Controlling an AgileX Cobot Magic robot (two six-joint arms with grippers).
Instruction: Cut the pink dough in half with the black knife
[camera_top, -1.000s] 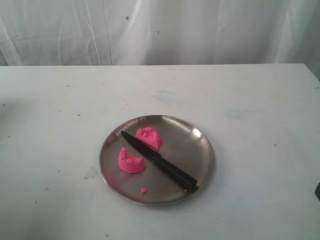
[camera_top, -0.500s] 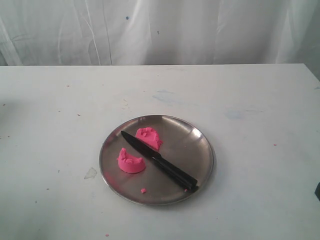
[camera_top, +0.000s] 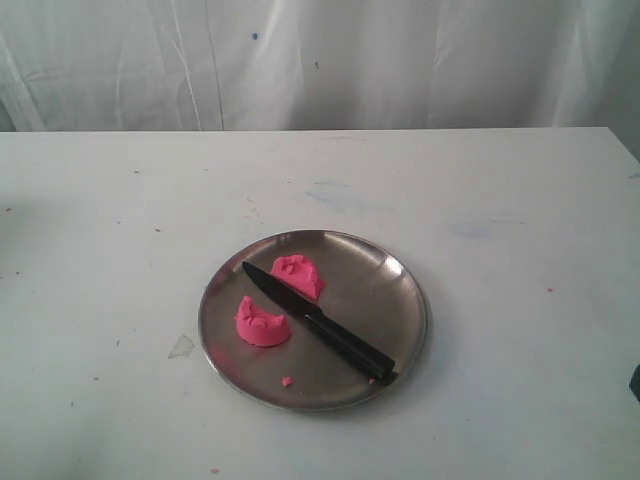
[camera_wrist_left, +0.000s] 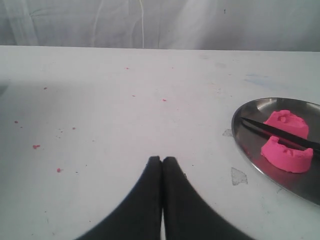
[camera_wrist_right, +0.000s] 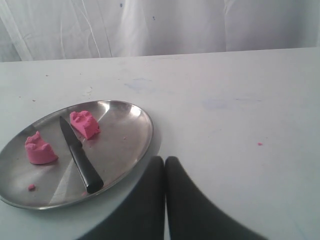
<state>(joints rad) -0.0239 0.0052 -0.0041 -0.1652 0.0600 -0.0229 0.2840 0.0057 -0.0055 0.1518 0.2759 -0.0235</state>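
Black knife (camera_top: 318, 320) lies between pink dough (camera_top: 263, 323) halves — on the plate (camera_top: 388, 288).

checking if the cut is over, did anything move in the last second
Nothing visibly changed. The knife lies where it was on the plate, between the two halves of the dough, and the crumb has not shifted.

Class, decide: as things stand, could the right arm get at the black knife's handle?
Probably yes: the black knife lies unheld on the plate, handle end toward the right gripper, nothing between; its shut jaws must open first.
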